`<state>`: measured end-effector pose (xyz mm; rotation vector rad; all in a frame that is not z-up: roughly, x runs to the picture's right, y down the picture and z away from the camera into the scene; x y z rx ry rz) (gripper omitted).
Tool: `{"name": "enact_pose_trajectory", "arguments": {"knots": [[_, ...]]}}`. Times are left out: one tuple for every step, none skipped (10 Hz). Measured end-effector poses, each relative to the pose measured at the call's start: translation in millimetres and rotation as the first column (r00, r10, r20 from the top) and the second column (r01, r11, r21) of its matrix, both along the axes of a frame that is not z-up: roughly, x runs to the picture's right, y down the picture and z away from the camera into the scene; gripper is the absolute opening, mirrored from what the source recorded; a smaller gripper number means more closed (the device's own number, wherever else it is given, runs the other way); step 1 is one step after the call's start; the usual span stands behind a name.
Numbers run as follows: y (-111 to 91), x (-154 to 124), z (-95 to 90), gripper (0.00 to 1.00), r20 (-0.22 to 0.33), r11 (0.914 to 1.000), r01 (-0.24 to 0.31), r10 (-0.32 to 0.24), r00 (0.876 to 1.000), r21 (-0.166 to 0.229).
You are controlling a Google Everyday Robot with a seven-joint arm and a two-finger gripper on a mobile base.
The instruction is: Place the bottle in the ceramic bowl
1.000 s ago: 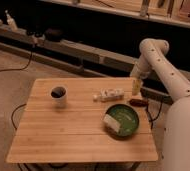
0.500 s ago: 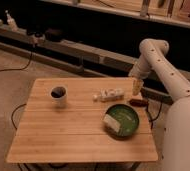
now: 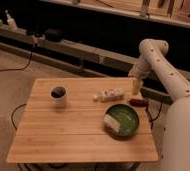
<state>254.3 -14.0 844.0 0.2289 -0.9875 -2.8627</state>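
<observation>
The bottle (image 3: 108, 95) lies on its side on the wooden table (image 3: 68, 130), white cap to the left, just behind the ceramic bowl (image 3: 122, 119). The bowl is green inside with a dark rim and sits at the table's right. A pale cream block (image 3: 111, 123) rests inside it at the left. My gripper (image 3: 136, 88) hangs at the end of the white arm over the table's right back edge, to the right of the bottle and apart from it.
A white mug (image 3: 59, 96) with a dark inside stands at the table's left back. A small reddish-brown object (image 3: 138, 102) lies right of the bowl, below the gripper. A rail with cables runs behind the table.
</observation>
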Motion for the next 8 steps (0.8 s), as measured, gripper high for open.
{"name": "enact_pose_trajectory", "arguments": {"knots": [[0.0, 0.8, -0.3, 0.80, -0.002, 1.0000, -0.002, 0.002, 1.000, 0.000], [-0.1, 0.4, -0.1, 0.80, -0.002, 1.0000, -0.002, 0.002, 1.000, 0.000], [-0.5, -1.4, 1.3, 0.80, 0.001, 1.0000, -0.002, 0.002, 1.000, 0.002], [-0.3, -4.5, 4.0, 0.80, 0.008, 1.0000, -0.002, 0.002, 1.000, 0.005], [-1.0, -5.2, 3.6, 0.80, 0.010, 1.0000, -0.001, 0.000, 1.000, 0.007], [-0.5, -4.0, 3.6, 0.80, 0.009, 1.0000, -0.001, 0.001, 1.000, 0.007], [-0.3, -3.5, 3.6, 0.80, 0.009, 1.0000, -0.001, 0.001, 1.000, 0.007], [-0.6, -4.2, 3.6, 0.80, 0.010, 1.0000, -0.001, 0.001, 1.000, 0.007]]}}
